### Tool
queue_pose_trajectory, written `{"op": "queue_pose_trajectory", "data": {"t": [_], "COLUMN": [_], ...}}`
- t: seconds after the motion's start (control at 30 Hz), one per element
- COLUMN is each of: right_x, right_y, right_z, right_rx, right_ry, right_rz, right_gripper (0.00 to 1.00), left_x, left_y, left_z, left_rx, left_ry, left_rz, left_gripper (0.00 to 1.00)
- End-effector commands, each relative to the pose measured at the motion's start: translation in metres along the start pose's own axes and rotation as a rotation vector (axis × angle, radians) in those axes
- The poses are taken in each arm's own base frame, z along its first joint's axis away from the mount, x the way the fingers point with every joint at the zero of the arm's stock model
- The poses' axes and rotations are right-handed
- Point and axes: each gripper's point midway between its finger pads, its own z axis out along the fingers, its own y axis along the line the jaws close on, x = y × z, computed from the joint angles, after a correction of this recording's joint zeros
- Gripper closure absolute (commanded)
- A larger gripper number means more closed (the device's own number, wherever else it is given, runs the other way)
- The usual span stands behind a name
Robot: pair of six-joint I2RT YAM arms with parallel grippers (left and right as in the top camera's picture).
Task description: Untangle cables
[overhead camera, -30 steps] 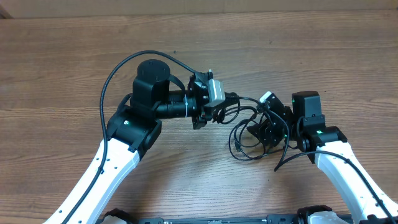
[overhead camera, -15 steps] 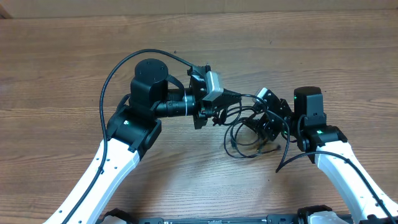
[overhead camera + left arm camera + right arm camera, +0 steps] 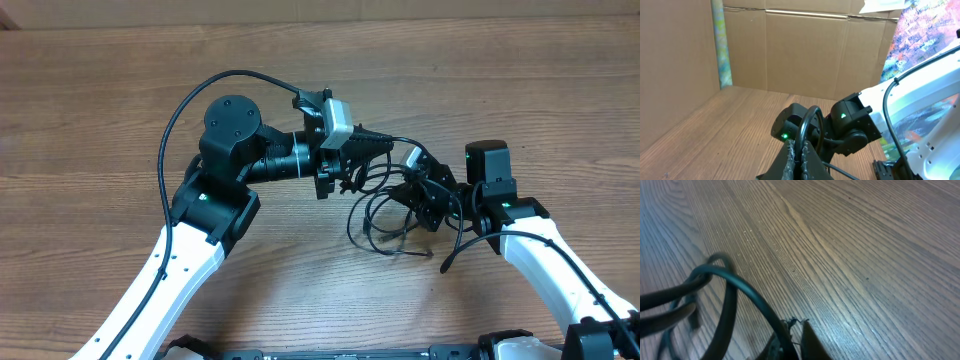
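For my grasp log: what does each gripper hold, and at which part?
Left gripper: shut on a looped stretch of the cables, no plug. Right gripper: shut, apparently on another cord stretch; the contact is partly hidden.

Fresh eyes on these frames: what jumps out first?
The knot of thin black cables at mid-table, strung between the two arms. The left hand is shut on a loop of it from the left. The right hand is shut on a strand from the right, low over the wooden table.
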Motion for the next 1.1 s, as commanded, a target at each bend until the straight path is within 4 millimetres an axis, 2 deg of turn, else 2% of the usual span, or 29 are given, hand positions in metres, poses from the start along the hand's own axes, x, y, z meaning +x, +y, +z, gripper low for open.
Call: {"op": "queue_pose_trajectory", "data": {"t": [0.0,0.1,0.23,0.47,0.6,0.77,0.9,1.07], "right_x": [-0.006,-0.007,0.0,0.001,0.011,0.036,0.06,0.083], "right_y": [0.0,-0.002,-0.031,-0.056,-0.081,-0.113,-0.127,-0.136], "right_z": [-0.001,-0.001,-0.003,-0.014,-0.033,-0.066,-0.089,-0.109], "right_rx": [-0.013,-0.006,0.158,0.254,0.322,0.421,0.483,0.539], "right_ry": [-0.022,-0.025,0.009,-0.046,-0.106,-0.17,-0.192,-0.202], "right_rz": [0.004,0.048,0.312,0.597,0.814,1.044,1.178,1.266], "right_gripper": [0.96,0.96,0.96,0.96,0.96,0.96,0.96,0.96], "left_x": [-0.014,-0.014,-0.002,0.046,0.067,0.078,0.081,0.081], "left_y": [-0.006,-0.006,-0.005,-0.009,-0.016,-0.029,-0.035,-0.036], "left_z": [-0.004,-0.004,-0.004,-0.008,-0.013,-0.017,-0.019,-0.019], "left_rx": [0.014,0.014,0.012,0.008,0.011,0.068,0.098,0.103], "left_ry": [-0.024,-0.023,0.014,0.175,0.247,0.287,0.296,0.296], "left_rz": [0.011,0.009,-0.046,-0.204,-0.289,-0.308,-0.309,-0.308], "left_gripper": [0.96,0.96,0.96,0.96,0.96,0.96,0.96,0.96]}}
